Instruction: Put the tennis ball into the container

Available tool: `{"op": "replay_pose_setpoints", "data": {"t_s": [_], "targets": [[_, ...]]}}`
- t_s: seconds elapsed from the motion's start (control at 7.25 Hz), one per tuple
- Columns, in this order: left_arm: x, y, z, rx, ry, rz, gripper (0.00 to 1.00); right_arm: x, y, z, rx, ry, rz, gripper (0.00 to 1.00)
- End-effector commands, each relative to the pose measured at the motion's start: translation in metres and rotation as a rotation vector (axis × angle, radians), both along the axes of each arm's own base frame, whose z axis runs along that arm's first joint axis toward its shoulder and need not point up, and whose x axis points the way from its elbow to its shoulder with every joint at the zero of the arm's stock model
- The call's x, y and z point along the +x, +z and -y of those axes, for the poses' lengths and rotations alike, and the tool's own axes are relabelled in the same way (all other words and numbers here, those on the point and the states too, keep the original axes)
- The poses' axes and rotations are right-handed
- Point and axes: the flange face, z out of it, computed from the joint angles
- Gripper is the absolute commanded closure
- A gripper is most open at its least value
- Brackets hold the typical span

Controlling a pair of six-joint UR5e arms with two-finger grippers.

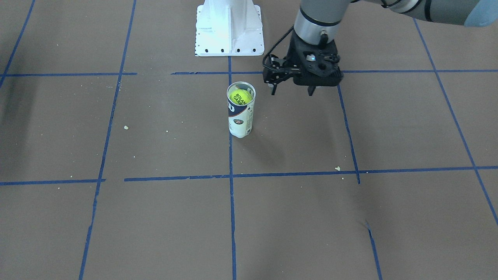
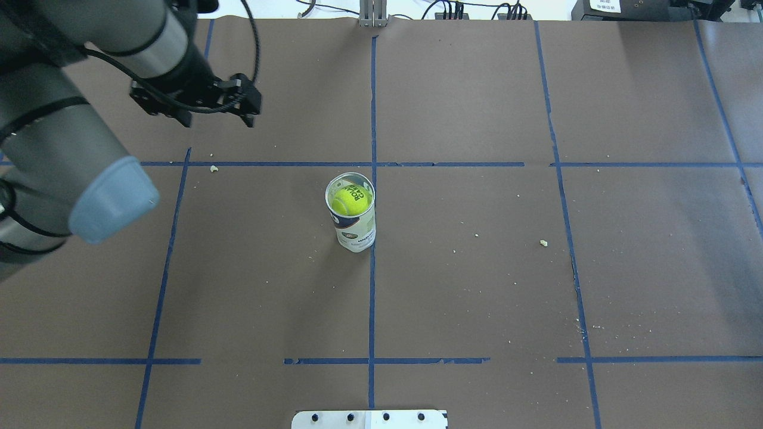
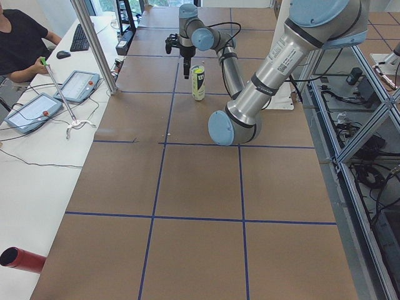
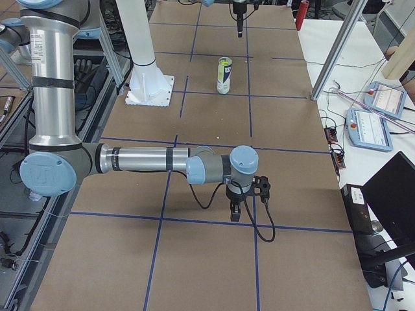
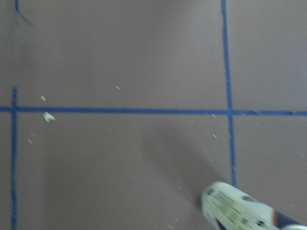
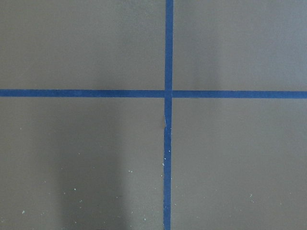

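1. Yellow-green tennis ball [image 1: 240, 96] sits inside the upright tennis-ball tube [image 1: 241, 121], near its rim.
2. Left gripper [image 1: 292, 92] hangs beside the tube, apart from it, fingers spread wide, empty.
3. Right gripper [image 4: 237, 212]: I cannot tell its opening.
4. White stand is behind the tube; crumbs [image 1: 337, 168] lie around.

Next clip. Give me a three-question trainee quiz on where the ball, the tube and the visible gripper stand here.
1. True or false: the tennis ball lies inside the container.
2. The left gripper is: A) shut on the ball; B) open, empty, apart from the container; C) clamped on the container's rim.
3. Fill in: the container stands ____.
Key: 1 true; 2 B; 3 upright.
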Motion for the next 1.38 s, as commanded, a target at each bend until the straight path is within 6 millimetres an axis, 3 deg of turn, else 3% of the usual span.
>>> {"op": "replay_pose_setpoints", "data": {"t_s": [0.0,0.14,0.41,0.55,0.69,0.83,0.97,1.24], "targets": [[-0.116,0.111,0.025,0.052,0.047,0.041,0.00,0.000,0.000,0.000,0.000,0.000,0.000,0.00],[-0.167,0.166,0.025,0.085,0.118,0.073,0.00,0.000,0.000,0.000,0.000,0.000,0.000,0.00],[-0.264,0.294,-0.007,0.049,0.172,0.156,0.00,0.000,0.000,0.000,0.000,0.000,0.000,0.00],[-0.313,0.351,-0.008,0.038,0.183,0.173,0.00,-0.001,0.000,0.000,0.000,-0.002,0.000,0.00],[-0.344,0.401,-0.008,-0.026,0.175,0.149,0.00,-0.001,0.000,0.000,0.000,-0.002,0.000,0.00],[-0.362,0.439,-0.017,-0.046,0.202,0.123,0.00,0.000,0.000,0.000,0.000,0.000,0.000,0.00],[-0.367,0.462,-0.029,-0.087,0.199,0.098,0.00,0.000,0.000,0.000,0.000,0.000,0.000,0.00],[-0.365,0.477,-0.045,-0.115,0.200,0.075,0.00,-0.001,0.000,0.000,0.000,-0.002,0.000,0.00]]}}
